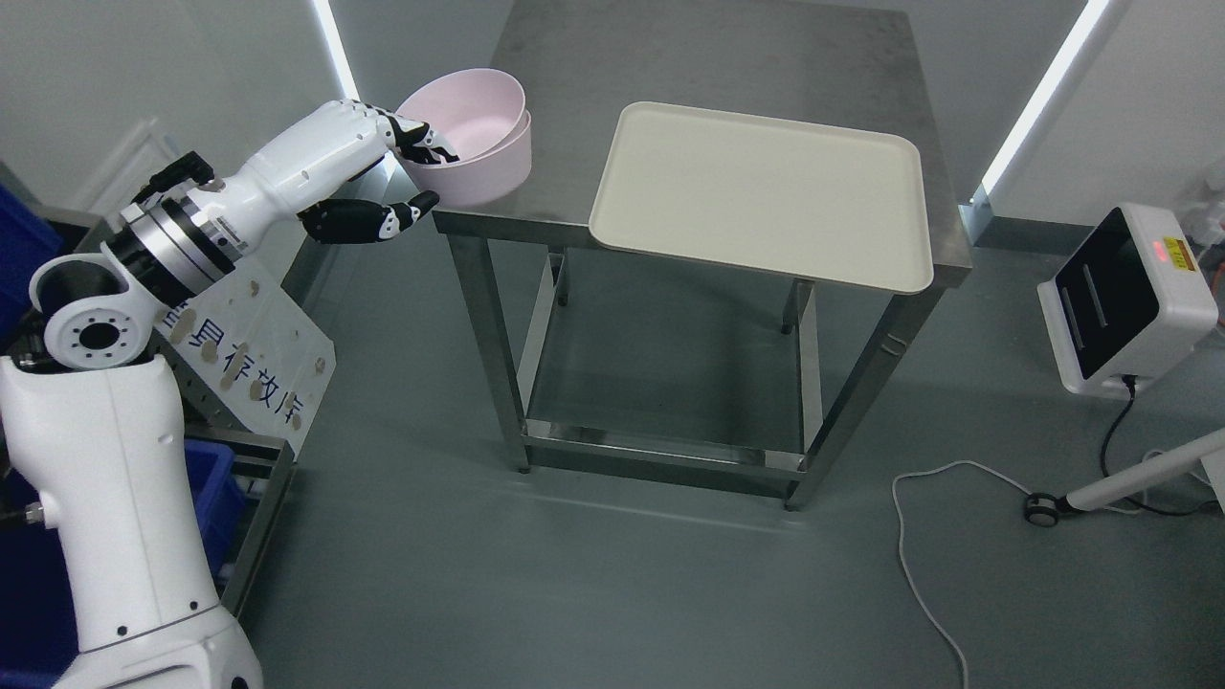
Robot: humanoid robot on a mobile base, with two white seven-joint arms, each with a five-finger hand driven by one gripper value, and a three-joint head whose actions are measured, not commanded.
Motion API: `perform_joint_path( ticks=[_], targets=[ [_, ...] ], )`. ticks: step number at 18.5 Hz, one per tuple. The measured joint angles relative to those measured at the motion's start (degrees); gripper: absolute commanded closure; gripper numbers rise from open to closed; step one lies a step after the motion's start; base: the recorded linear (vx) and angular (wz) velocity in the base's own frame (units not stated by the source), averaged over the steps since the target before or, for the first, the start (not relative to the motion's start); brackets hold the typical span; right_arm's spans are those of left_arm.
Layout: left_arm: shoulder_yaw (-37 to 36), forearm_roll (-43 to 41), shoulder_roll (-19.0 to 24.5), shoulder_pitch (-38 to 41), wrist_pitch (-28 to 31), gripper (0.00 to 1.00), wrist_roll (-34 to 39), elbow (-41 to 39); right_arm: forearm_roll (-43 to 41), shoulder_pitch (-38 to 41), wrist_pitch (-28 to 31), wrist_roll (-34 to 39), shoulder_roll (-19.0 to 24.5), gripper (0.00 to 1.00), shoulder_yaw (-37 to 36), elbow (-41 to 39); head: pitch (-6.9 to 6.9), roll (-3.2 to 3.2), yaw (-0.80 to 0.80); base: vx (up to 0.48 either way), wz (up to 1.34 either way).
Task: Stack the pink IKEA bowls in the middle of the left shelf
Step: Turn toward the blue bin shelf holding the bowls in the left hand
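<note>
Left robot hand [402, 167] grips nested pink bowls [471, 136] at the counter's [727, 57] 9 o'clock edge; cream tray [766, 191] sits bare.

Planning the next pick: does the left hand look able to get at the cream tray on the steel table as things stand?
Probably not right now. The left hand is shut on the pink bowls at the table's left corner. The cream tray lies bare farther right, nothing blocking it, but the hand is occupied.
</note>
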Motion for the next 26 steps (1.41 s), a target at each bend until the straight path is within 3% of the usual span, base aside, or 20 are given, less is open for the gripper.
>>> perform_joint_path(
  ticks=[26],
  targets=[
    [-1.31, 2.02, -0.05, 1.58, -0.02, 0.97, -0.14, -1.54, 0.00, 0.02, 0.02, 0.00, 0.00, 0.00, 0.00, 0.00, 0.00, 0.00, 0.00, -0.261, 0.32]
  ],
)
